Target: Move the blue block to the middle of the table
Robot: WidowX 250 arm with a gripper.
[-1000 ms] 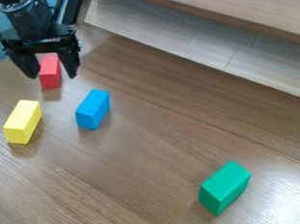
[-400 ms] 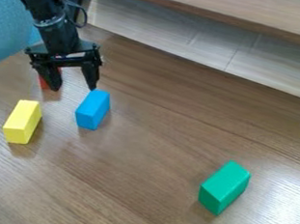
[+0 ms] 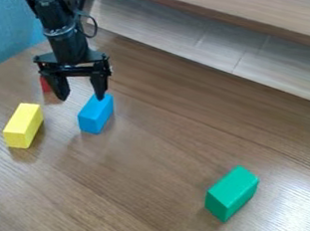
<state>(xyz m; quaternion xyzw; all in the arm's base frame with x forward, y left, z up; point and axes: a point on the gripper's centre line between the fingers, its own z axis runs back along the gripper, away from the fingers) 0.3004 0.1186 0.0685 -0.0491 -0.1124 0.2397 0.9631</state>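
Yellow block [image 3: 23, 126] out left, red block [image 3: 45, 84] behind; then the pincer [image 3: 82, 97], spread wide, one tip at the blue block [image 3: 95, 114], left of the middle of the table [image 3: 162, 153]. Probably light, stiff, slightly slippery: pinch midway, across its narrow width! Green block [image 3: 231, 193] further right.

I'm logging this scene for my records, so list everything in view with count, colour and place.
Blue rectangular block: one, blue, left of the view's centre, under one gripper finger
Yellow rectangular block: one, yellow, left side
Red block: one, red, upper left, partly hidden behind the gripper
Green rectangular block: one, green, lower right
Wood-grain table: one, brown, beneath the blocks
Wooden ledge: one, brown, along the top right
Robot arm: one, black, upper left
Two-finger gripper: one, black, open, at the arm's lower end
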